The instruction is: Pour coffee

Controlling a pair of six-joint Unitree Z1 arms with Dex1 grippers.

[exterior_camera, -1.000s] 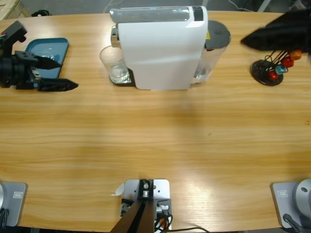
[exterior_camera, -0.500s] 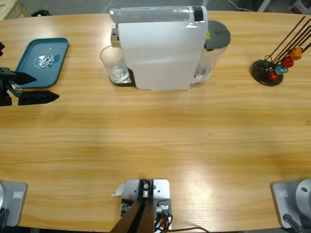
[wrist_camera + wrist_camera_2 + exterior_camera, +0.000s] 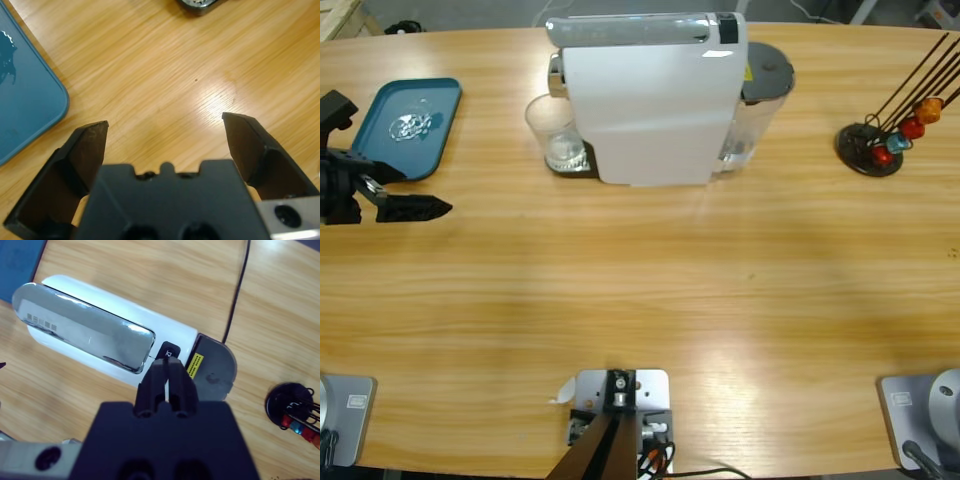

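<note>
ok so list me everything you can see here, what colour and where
coffee machine: one, white with a silver top, back middle of the table
water tank: one, clear with a grey lid, on the machine's right end
glass cup: one, clear, on the drip tray at the machine's left end
tray: one, teal, back left, with a small clear glinting thing on it
capsule stand: one, black base with thin rods, back right
capsules: a few, red, orange and blue, on the stand
cable: one, black, behind the machine
table: one, wooden
left claw: black, open over bare wood beside the tray
right claw: black, shut, high above the machine
</note>
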